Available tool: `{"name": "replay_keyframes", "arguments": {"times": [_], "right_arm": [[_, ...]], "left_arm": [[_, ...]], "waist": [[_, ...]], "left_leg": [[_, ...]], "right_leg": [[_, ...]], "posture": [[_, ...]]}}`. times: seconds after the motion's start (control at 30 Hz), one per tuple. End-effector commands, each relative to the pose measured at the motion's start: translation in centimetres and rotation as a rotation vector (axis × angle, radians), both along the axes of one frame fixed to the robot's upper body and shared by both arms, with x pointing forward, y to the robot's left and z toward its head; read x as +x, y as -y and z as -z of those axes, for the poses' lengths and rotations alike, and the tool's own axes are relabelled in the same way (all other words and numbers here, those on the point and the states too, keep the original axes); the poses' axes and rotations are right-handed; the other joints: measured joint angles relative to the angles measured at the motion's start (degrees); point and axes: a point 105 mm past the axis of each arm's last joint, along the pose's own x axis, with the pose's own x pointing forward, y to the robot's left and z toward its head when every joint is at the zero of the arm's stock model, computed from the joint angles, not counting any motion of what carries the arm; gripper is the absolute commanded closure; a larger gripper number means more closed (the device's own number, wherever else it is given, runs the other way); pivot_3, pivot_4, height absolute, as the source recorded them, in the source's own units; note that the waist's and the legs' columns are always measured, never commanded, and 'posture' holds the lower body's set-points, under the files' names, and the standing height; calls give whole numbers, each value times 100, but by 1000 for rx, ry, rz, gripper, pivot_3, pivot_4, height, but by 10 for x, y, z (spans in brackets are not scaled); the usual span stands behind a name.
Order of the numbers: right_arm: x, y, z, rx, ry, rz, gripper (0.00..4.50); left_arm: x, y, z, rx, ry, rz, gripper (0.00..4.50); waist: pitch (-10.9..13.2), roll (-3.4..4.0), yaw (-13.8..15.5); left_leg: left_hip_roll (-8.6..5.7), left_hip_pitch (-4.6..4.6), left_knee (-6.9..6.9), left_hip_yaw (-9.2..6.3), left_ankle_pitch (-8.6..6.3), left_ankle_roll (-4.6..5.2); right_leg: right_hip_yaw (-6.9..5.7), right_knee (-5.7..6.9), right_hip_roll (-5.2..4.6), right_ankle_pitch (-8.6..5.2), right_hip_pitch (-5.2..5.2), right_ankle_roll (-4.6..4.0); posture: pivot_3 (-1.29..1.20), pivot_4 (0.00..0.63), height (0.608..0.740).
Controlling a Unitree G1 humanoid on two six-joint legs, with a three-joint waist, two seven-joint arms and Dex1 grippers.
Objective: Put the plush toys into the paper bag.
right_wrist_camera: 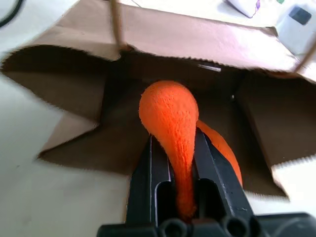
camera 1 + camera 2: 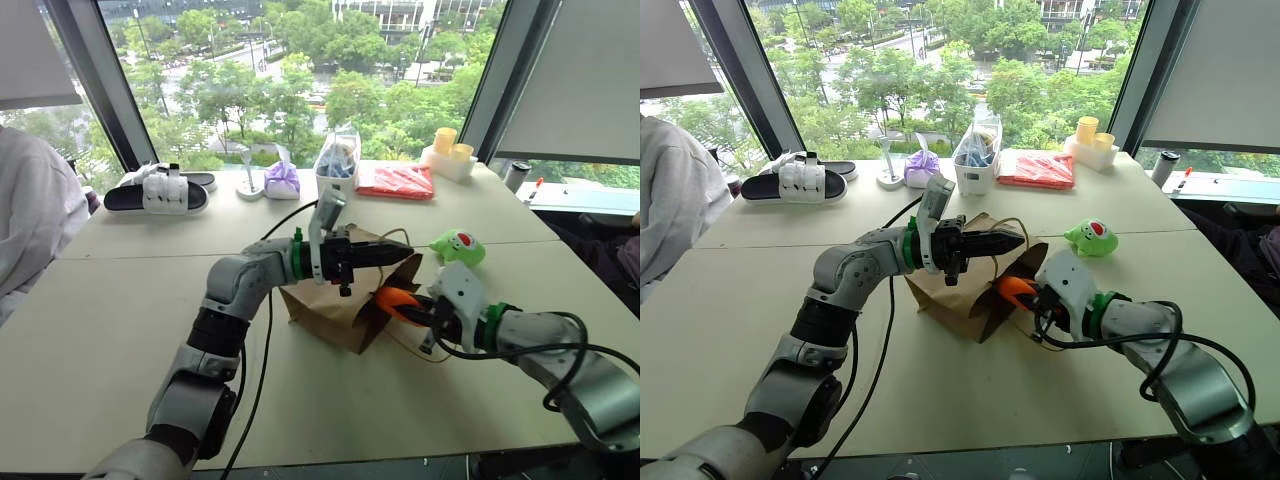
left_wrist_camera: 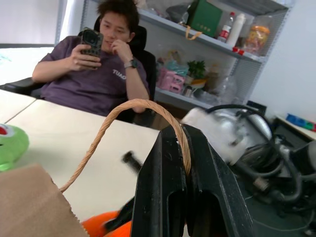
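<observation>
The brown paper bag (image 2: 325,305) lies on its side in the middle of the table, its mouth facing right. My left gripper (image 2: 403,256) is shut on the bag's twine handle (image 3: 127,106) and holds it up above the mouth. My right gripper (image 1: 173,144) is shut on the orange plush toy (image 1: 170,112), which hangs right at the bag's open mouth (image 2: 396,298). The light green plush toy (image 2: 459,246) sits on the table behind and to the right of the bag, touched by neither gripper.
At the back of the table are black-and-white slippers (image 2: 160,192), a purple pouch (image 2: 282,178), a clear bag of blue items (image 2: 337,160), a red packet (image 2: 397,182) and yellow cups (image 2: 447,140). One person (image 3: 98,69) sits past the right side, and a white sleeve (image 2: 35,210) shows at the left.
</observation>
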Motion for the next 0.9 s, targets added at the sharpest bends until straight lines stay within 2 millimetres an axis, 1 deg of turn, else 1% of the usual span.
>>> {"name": "replay_keyframes", "arguments": {"times": [0.03, 0.1, 0.13, 0.2, 0.27, 0.37, 0.4, 0.43, 0.53, 0.57, 0.63, 0.7, 0.73, 0.8, 0.83, 0.9], "right_arm": [[26, -6, -3, -61, 105, 12, 4467], [39, -12, -1, -90, 133, 4, 4467], [41, -13, 1, -95, 140, -5, 4111], [41, -16, 3, -91, 131, -31, 3247], [40, -16, 2, -83, 131, -41, 2213], [36, -12, -5, -50, 155, -25, 683], [34, -11, -6, -39, 154, -25, 107], [30, -10, -9, -14, 152, -21, 42], [17, -2, -17, 58, 125, 0, 42], [12, 3, -23, 95, 107, 25, 42], [-8, 12, -38, 215, 21, 32, 42], [-25, 15, -47, 293, -52, 20, 42], [-34, 24, -57, 360, -71, 20, 42], [-37, 46, -76, 475, -55, 79, 42], [-34, 55, -82, 499, -29, 112, 42], [-20, 72, -89, 559, 20, 191, 42]], "left_arm": [[-9, -4, -18, -69, 7, 26, 4500], [-9, -5, -20, -87, -8, 20, 4500], [-7, -6, -21, -91, -8, 4, 4500], [-2, -7, -23, -96, -12, -36, 4500], [3, -9, -23, -97, -15, -62, 4500], [9, -11, -21, -94, -14, -99, 4500], [10, -11, -21, -93, -14, -103, 4500], [12, -11, -19, -87, -13, -117, 4500], [18, -11, -16, -73, -7, -145, 4500], [20, -11, -14, -65, -4, -154, 4500], [24, -10, -10, -56, -4, -169, 4500], [26, -10, -10, -56, -5, -172, 4500], [26, -9, -10, -58, -6, -167, 4500], [26, -7, -10, -60, -7, -159, 4500], [26, -6, -10, -60, -8, -155, 4500], [24, -4, -10, -61, -9, -148, 4500]], "waist": [[1, -1, 4], [0, -1, -1], [0, -1, 0], [0, -1, 26], [0, -1, 14], [0, -1, 13], [0, -1, 15], [0, -1, 16], [0, -1, 17], [0, -1, 16], [0, -1, 27], [0, -1, 38], [0, -1, 46], [0, -1, 86], [0, -1, 95], [0, -1, 96]], "left_leg": [[-1, -1, 1, -1, 0, 0], [-2, -1, 4, 1, 2, -4], [-2, 0, 3, 1, 3, -5], [-2, -2, 1, -2, 16, -29], [-3, -4, -3, -4, 19, -33], [-3, -5, -5, -3, 19, -35], [-3, -5, -5, -3, 19, -35], [-3, -4, -5, -3, 19, -34], [-3, -4, -4, -4, 17, -30], [-3, -3, -3, -4, 15, -27], [-3, -4, -3, -5, 12, -22], [-2, -5, -3, -17, 5, -9], [-2, -6, -3, -23, 4, -8], [-2, -4, -2, -25, -1, 1], [-2, -3, 0, -22, -1, 2], [-2, 0, 2, -15, -1, 2]], "right_leg": [[-1, 0, 0, 0, 1, 0], [3, 0, -1, 0, -1, 0], [4, 0, -1, 0, -1, -1], [0, 0, -1, 0, -1, -1], [-1, -1, -1, 0, -4, -1], [1, -2, -1, 0, -6, 0], [0, -3, -1, 0, -6, -1], [0, -3, -1, 0, -5, -1], [0, -2, -1, 0, -3, -1], [0, -2, -1, 0, -2, -1], [1, -2, -1, 0, -3, -1], [0, -3, -1, 1, -1, -1], [0, -4, -1, 1, -2, -1], [0, -6, -2, 1, 3, -1], [1, -6, -2, 1, 4, -2], [1, -6, -2, 1, 7, -2]], "posture": [[0, 150, 740], [0, 150, 740], [0, 150, 740], [0, 150, 740], [0, 150, 740], [0, 150, 740], [0, 150, 740], [0, 150, 740], [0, 150, 740], [0, 150, 740], [0, 150, 740], [0, 150, 740], [0, 150, 740], [0, 150, 740], [0, 150, 740], [0, 150, 740]]}}
